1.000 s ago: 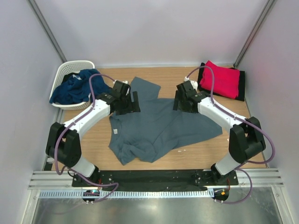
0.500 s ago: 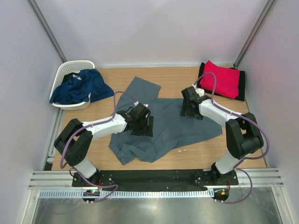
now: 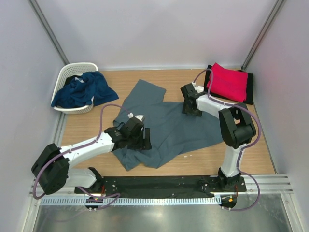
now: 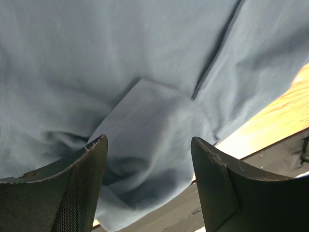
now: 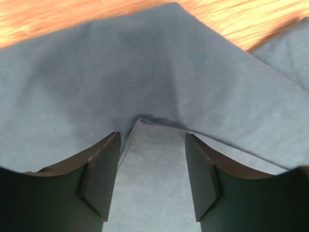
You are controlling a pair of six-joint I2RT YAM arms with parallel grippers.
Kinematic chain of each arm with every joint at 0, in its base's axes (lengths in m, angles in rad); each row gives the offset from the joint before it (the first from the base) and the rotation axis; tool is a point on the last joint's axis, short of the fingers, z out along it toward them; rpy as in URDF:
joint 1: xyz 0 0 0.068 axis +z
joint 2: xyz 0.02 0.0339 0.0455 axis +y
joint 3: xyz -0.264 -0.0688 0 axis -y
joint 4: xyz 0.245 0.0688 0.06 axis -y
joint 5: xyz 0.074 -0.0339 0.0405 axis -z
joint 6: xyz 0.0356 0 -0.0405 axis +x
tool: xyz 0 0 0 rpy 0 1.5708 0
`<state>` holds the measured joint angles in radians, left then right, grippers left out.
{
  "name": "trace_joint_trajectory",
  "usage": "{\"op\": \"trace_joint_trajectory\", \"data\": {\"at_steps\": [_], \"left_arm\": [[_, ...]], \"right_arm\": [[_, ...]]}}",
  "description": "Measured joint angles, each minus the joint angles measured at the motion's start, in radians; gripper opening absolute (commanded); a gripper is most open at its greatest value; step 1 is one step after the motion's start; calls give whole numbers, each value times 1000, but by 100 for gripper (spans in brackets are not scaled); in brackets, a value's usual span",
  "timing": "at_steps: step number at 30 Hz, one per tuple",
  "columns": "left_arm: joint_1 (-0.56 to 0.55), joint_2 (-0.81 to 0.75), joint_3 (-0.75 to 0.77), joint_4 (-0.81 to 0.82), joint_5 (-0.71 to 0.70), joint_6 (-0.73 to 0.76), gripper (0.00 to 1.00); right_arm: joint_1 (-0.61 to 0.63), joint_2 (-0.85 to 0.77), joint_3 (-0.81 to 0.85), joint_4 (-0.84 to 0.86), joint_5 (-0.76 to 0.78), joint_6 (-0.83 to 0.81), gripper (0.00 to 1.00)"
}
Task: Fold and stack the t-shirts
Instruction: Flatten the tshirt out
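- Slate grey-blue cloth t-shirt (image 3: pixel 166 126) lies rumpled at the middle of the wooden surface (image 3: pixel 82 126).
- Left tool (image 4: pixel 147 141): released, over the shirt's near-left part.
- Right tool (image 5: pixel 152 136): released, over its far-right edge.
- Folded bright red t-shirt (image 3: pixel 228 80) lies in the far right corner.

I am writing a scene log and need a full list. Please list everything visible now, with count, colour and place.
grey-blue t-shirt: one, slate grey-blue, spread crumpled at table centre
navy t-shirt: one, navy blue, draped over the basket
red t-shirt: one, bright red, folded, far right corner
black t-shirt: one, black, under the red t-shirt
basket: one, white lattice, far left corner
table: one, wood
left end effector: one, black, open, over the grey-blue t-shirt
right end effector: one, black, open, over the grey-blue t-shirt
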<state>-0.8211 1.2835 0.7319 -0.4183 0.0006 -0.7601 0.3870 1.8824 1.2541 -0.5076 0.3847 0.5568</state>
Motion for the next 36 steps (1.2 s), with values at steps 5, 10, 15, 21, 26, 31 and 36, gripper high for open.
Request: {"op": "trace_joint_trajectory", "data": {"at_steps": [5, 10, 15, 21, 26, 31, 36], "left_arm": [[-24, -24, -51, -8, 0, -20, 70], [-44, -84, -86, -14, -7, -47, 70], [-56, -164, -121, -32, -10, -58, 68], [-56, -229, -132, -76, -34, -64, 60], [-57, -254, -150, -99, -38, -69, 48], [-62, -230, -156, -97, -26, -43, 45], [-86, -171, -158, -81, 37, -10, 15]], "right_arm": [[2, 38, 25, 9, 2, 5, 44], [3, 44, 31, 12, 9, 4, 17], [3, 45, 31, 11, 17, 6, 1], [3, 31, 21, 4, 17, 7, 1], [3, -116, -65, -32, 42, 7, 1], [3, -378, -214, -72, 59, 38, 1], [2, -584, -373, -163, 77, 115, 1]]}}
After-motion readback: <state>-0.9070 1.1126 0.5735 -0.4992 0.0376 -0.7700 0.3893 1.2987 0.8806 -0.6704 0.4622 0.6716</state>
